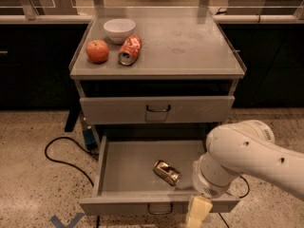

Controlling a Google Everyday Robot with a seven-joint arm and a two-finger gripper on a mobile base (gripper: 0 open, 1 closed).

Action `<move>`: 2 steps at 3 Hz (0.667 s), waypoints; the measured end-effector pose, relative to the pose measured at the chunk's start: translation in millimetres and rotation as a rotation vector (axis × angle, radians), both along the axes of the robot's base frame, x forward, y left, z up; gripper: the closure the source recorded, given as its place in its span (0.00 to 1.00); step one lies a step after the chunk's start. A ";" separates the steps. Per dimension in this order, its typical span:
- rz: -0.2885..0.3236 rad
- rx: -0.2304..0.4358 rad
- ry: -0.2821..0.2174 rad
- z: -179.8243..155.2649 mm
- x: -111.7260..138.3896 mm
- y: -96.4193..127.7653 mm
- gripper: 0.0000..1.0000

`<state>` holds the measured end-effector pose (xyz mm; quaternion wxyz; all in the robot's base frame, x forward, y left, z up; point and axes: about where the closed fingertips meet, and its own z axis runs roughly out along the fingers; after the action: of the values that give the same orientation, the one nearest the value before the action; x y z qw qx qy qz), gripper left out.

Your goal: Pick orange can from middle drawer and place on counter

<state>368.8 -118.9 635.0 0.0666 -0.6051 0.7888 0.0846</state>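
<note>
White arm (266,156) comes in from the right edge, low in view. It is a thick rounded link running leftward and slightly up, with small dark dots on the shell. Its left end is bulbous and bends down into a round wrist (211,178) with a paler ring at the base. Gripper (198,213) hangs just below the wrist, pointing straight down, at the bottom edge of view, right of centre. Only a pale cream-yellow part of it shows; the rest is cut off by the frame edge.
</note>
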 end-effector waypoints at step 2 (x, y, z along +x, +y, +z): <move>0.017 -0.030 -0.032 -68.6 36.1 32.8 0.00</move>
<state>404.8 -86.1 566.4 0.0692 -0.6141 0.7836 0.0636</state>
